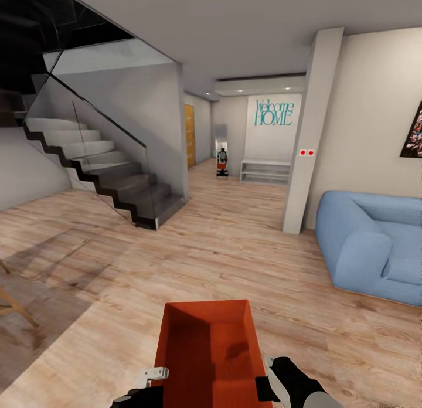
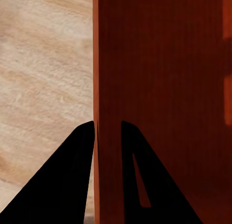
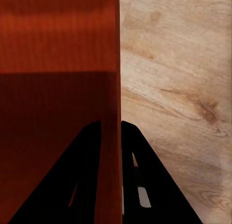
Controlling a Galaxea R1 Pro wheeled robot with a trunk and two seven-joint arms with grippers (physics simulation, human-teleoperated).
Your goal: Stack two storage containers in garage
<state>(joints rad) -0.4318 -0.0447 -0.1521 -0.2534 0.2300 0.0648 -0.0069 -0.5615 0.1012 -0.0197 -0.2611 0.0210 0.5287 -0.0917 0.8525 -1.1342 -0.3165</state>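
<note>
I have one bin [image 1: 208, 352] held up in front of me, low and centred in the head view, open side up, above the wood floor [image 1: 246, 250]. My left gripper [image 2: 107, 125] is pinched on the bin's left wall: in its wrist view one finger [image 2: 67, 180] sits outside the wall and the other inside, with the thin orange-red edge clamped between them. My right gripper [image 3: 111, 123] grips the right wall the same way, one dark finger [image 3: 145, 175] on the outside over the planks and its mate inside the bin. In the head view the right gripper's black and white body shows at the bin's near right corner, and a pale part of the left one at the near left corner.

I am in the living room. A blue sofa [image 1: 375, 244] sits to my right, well apart from the bin. To the left rises a stair [image 1: 99, 173] with dark risers and a glass rail. Straight ahead a hall runs back to a white wall with teal lettering [image 1: 274, 112] that reads "Welcome HOME", above a low white bench [image 1: 265, 170]. A pale pillar [image 1: 308, 138] by the sofa carries two small red dots. A wooden door [image 1: 189, 135] is on the hall's left side. A tall mirror [image 1: 221, 147] at the hall's end holds a small dark figure with something orange-red, too small to make out. A dark picture [image 1: 414, 132] hangs at the right edge, and light wooden legs [image 1: 12, 302] show at the far left.
</note>
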